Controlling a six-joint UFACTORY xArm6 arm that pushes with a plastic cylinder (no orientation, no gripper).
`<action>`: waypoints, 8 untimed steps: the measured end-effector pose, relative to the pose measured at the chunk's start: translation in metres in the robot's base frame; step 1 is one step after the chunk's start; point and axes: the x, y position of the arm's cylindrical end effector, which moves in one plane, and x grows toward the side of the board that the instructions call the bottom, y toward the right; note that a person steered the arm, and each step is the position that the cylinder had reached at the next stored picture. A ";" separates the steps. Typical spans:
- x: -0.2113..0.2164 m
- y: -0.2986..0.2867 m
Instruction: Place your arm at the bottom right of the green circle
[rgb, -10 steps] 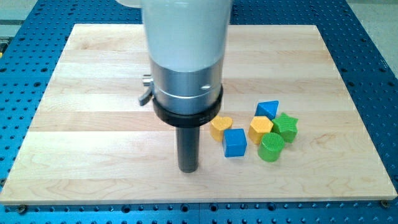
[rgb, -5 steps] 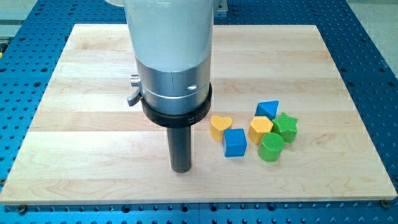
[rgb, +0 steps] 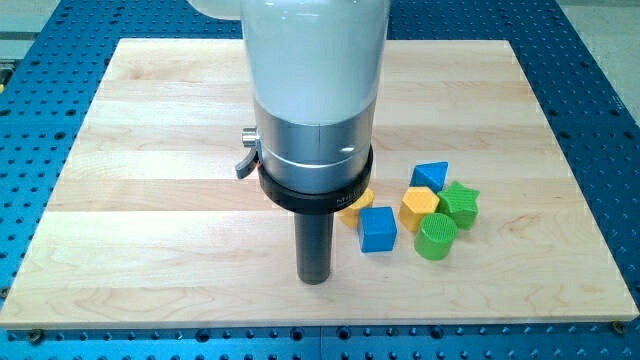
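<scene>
The green circle (rgb: 436, 237) sat near the board's right, touching the green star (rgb: 461, 204). The tip (rgb: 314, 279), fingerless, stood well left of it. The block looked light, rigid, easily nudged; no grasp needed.

White arm casing, silver collar, black ring, possibly lettered; dark rod.

Lab: blue perforated bench (rgb: 600, 120)
</scene>
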 end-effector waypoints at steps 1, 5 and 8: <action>0.000 0.000; 0.031 0.015; 0.001 0.156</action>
